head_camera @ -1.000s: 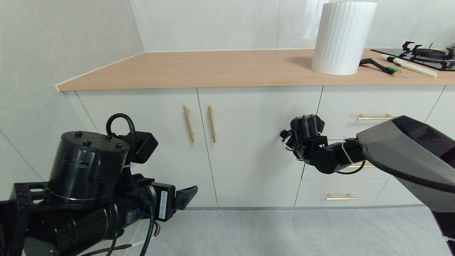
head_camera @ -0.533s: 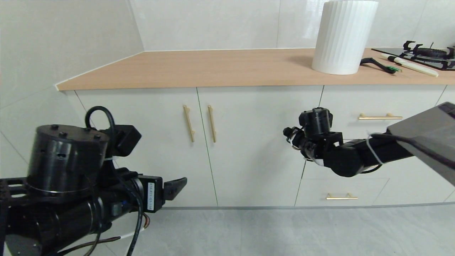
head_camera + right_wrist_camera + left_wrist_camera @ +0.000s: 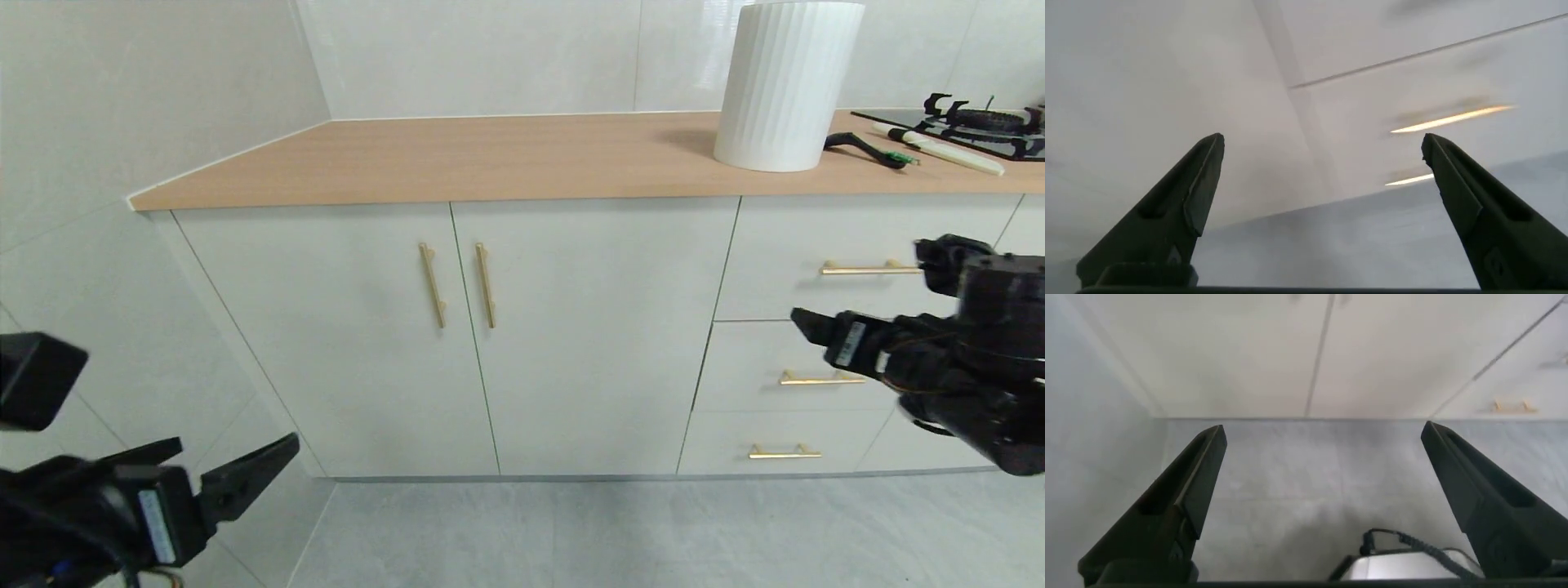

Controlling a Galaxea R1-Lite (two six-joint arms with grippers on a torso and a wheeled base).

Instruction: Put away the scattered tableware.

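"Black left gripper [image 3: 239, 441] is in the lower corner, wide open, empty."

"Right gripper [image 3: 1323, 143] swung out before the drawers [image 3: 784, 237], likewise agape, empty. Black utensil [image 3: 867, 152] and white-handled utensil [image 3: 939, 152] lie on the worktop [image 3: 490, 159] beside the white ribbed canister [image 3: 788, 86]; their ends are hard to make out."

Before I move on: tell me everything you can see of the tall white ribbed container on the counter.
The white ribbed container is a tall, round vessel with fine vertical ribs all the way up and a matte, even white surface, possibly ceramic or plastic. It stands upright on the wooden countertop, towards its right end and above the drawer stack. Its opening and contents are not visible. A black-handled utensil lies beside its base on the right; whether they touch cannot be told.
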